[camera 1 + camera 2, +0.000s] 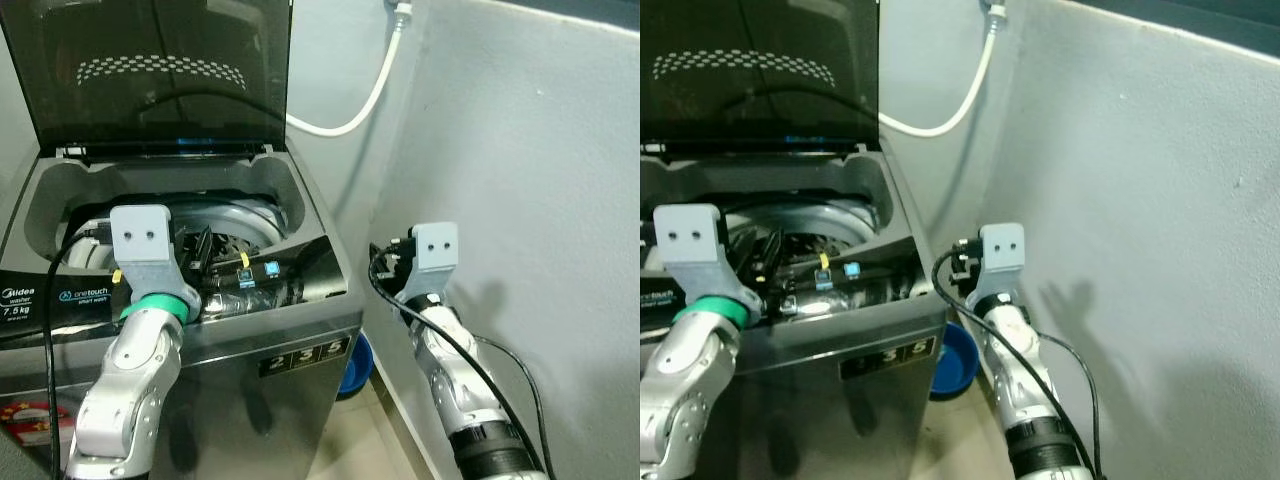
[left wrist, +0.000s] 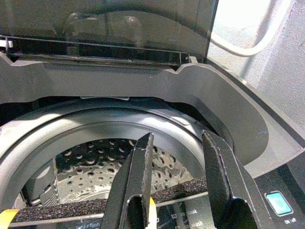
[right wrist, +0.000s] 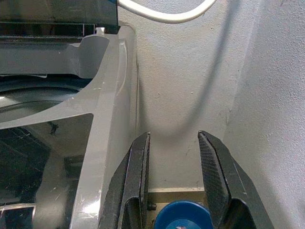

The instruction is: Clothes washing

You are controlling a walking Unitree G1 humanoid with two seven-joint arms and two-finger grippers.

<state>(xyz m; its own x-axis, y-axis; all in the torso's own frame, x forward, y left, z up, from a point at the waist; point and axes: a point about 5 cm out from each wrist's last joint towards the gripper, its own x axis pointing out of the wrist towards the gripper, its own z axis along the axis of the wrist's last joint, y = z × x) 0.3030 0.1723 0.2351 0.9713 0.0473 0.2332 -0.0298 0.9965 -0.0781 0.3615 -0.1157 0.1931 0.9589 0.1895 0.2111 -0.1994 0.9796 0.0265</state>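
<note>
A grey top-loading washing machine [image 1: 300, 345] stands before me with its dark lid [image 1: 160, 70] raised upright. Inside, the perforated steel drum [image 2: 95, 164] shows bare metal. My left gripper [image 2: 177, 138] hovers over the front rim of the tub opening, just behind the control panel [image 1: 60, 300]. It is open, with nothing between its fingers. My right gripper [image 3: 174, 136] is off the machine's right side, in the gap between the cabinet and the wall. It is also open and holds nothing.
A blue basin [image 3: 183, 215] sits on the floor in the corner beside the machine, below the right gripper. A white hose [image 1: 360, 100] loops down the back wall. A grey wall [image 1: 520, 150] runs close along the right.
</note>
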